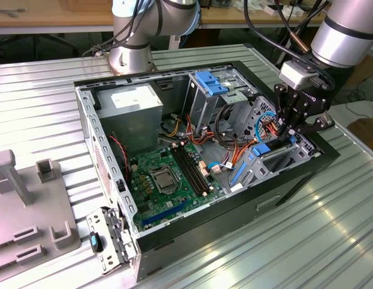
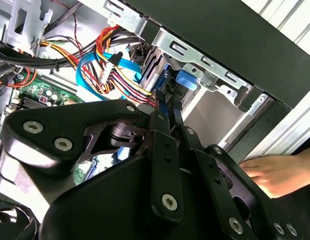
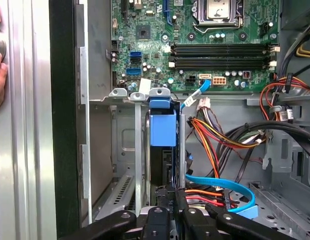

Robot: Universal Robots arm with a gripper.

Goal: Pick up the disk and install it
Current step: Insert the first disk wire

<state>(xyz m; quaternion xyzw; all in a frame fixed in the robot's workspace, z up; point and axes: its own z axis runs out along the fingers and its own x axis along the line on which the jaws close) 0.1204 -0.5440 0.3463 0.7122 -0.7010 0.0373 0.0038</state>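
— While the disk stands on edge in the drive cage, what is it made of?

— Dark metal body in a bright blue plastic carrier; in the first wrist view the smooth blue tab sits at its far end, just below the cage's bent sheet-metal lugs. In the exterior view the disk sits at the case's corner on the exterior view's right.

— And the gripper?

— Black, matte, built of bolted link bars. Its fingers are drawn narrow and pinch the near edge of the disk, one on each flat face. In the second wrist view the gripper reaches toward the blue carrier in the cage.

— How much room is around it?

— Little. Perforated grey metal walls run close along one face of the disk; on the other side orange, red and yellow wires and a flat blue cable crowd in just beside it.

— Beyond that?

— A green motherboard with black memory slots lies past the cage. The computer case has a black rim and rests on a ribbed aluminium table. A person's hand rests on the table beside the case's outer wall.
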